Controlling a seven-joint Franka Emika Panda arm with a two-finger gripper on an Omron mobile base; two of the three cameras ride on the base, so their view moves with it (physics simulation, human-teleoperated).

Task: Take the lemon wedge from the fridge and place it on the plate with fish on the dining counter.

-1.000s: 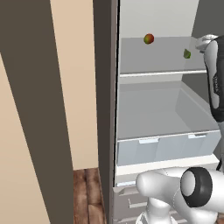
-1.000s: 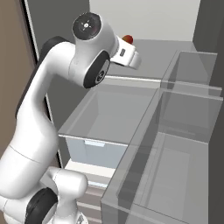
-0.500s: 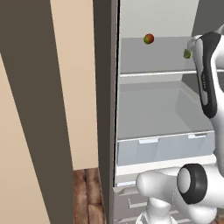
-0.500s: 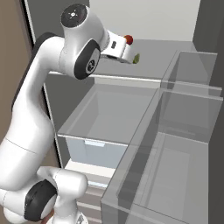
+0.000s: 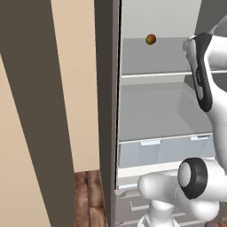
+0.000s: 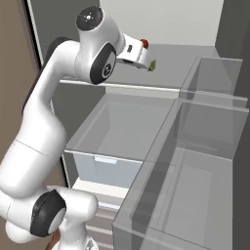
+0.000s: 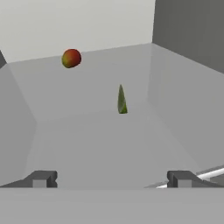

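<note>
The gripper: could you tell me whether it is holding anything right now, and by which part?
Nothing is held. The gripper is open and empty; the lemon wedge lies ahead on the fridge shelf.

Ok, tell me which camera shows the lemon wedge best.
The hand view: the lemon wedge stands unobstructed on the fridge shelf, ahead of the open pincer, with the round fruit farther back. The right base view shows only a small green tip past the hand. In the left base view, the arm hides it.

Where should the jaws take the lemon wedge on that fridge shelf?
Grip the lemon wedge across its thin flanks near the wider base, coming straight in from the open front. It stands upright and narrow, tapering to a point, clear of the round fruit farther back.
</note>
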